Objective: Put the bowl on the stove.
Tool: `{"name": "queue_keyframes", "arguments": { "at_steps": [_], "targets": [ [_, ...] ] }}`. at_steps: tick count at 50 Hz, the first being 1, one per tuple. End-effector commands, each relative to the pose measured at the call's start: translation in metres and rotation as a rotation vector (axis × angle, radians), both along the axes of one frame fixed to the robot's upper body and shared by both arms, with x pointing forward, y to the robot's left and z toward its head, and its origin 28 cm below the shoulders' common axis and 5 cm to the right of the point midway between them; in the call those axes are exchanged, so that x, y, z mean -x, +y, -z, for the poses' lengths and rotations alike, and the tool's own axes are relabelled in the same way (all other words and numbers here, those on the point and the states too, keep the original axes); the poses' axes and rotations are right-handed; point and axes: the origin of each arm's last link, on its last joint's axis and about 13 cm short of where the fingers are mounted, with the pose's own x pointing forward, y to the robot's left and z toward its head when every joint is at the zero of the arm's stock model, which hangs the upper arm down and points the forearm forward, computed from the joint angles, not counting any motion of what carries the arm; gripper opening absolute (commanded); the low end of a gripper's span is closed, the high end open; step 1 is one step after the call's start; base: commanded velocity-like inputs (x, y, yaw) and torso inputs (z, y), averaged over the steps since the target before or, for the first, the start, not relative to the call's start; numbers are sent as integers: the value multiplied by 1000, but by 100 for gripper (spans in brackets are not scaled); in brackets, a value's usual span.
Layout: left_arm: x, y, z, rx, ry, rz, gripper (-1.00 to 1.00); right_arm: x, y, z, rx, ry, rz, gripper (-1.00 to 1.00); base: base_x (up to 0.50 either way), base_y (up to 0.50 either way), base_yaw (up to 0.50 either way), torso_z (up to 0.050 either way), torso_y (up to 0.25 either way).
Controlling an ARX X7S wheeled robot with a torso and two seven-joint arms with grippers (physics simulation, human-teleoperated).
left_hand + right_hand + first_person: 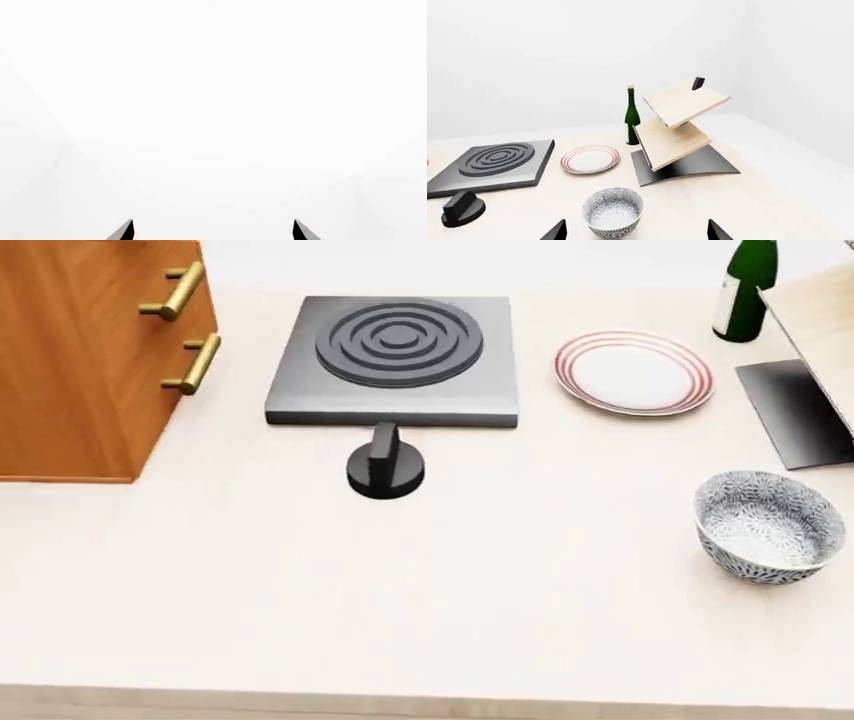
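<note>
The speckled bowl [769, 526] stands upright on the table at the right, empty. In the right wrist view the bowl [613, 211] lies just ahead of my right gripper [636, 231], whose two dark fingertips [558, 231] stand wide apart with nothing between them. The stove [395, 358], a dark grey slab with a ringed burner, sits at the far middle of the table, and shows again as the stove [492, 165] beyond the bowl. My left gripper [213, 230] is open and faces only blank white. Neither gripper shows in the head view.
A black round knob [386, 468] stands in front of the stove. A white plate with red rings [633, 371] lies right of the stove. A green bottle [743, 285] and a wooden rack on a black base [684, 165] stand at the far right. A wooden cabinet [94, 350] is at the left.
</note>
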Motion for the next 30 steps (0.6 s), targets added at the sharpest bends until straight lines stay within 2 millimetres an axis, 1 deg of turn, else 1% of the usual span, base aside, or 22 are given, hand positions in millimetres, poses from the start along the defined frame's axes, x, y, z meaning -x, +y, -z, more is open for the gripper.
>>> {"name": "queue_keyframes", "arguments": {
  "at_steps": [1,24,25,30],
  "targets": [
    [2,4,-2,33,-39,-15,100,6,-2,9,-3,2,17,100,0,500,0,0,0],
    [1,3,-1,26,-37,-18,100,5,1,18,-23,30,10,100,0,500,0,0,0],
    [1,3,-1,25,-37,-18,100,5,1,19,-11,52,13,100,0,391,0,0,0],
    [-1,3,0,26,-33,-18,100,5,1,21,-14,53,4,100,0,0,0,0,0]
  ]
}}
